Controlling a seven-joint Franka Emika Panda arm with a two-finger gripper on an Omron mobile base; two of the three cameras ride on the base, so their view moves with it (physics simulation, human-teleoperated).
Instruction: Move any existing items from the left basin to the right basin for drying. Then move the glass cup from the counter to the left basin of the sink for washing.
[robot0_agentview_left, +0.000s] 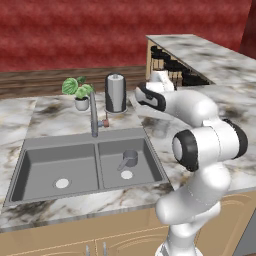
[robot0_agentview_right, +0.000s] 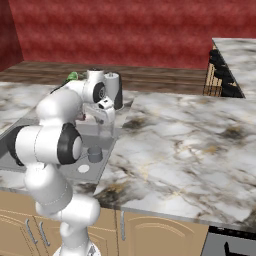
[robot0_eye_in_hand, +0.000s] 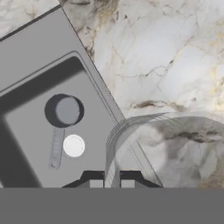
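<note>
The two-finger gripper pinches the clear, round glass tumbler's rim, seemingly; matte grey handled cup sits in narrower basin.

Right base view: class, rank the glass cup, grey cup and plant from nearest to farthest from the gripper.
1. Glass cup: pinched in the gripper, at the sink's right edge.
2. Grey cup: below it, in the right basin.
3. Plant: behind the sink, on the far counter.

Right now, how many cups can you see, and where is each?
2. The grey cup stands in the right basin by its drain. The glass cup is gripped at its rim by the end effector, over the counter edge.
</note>
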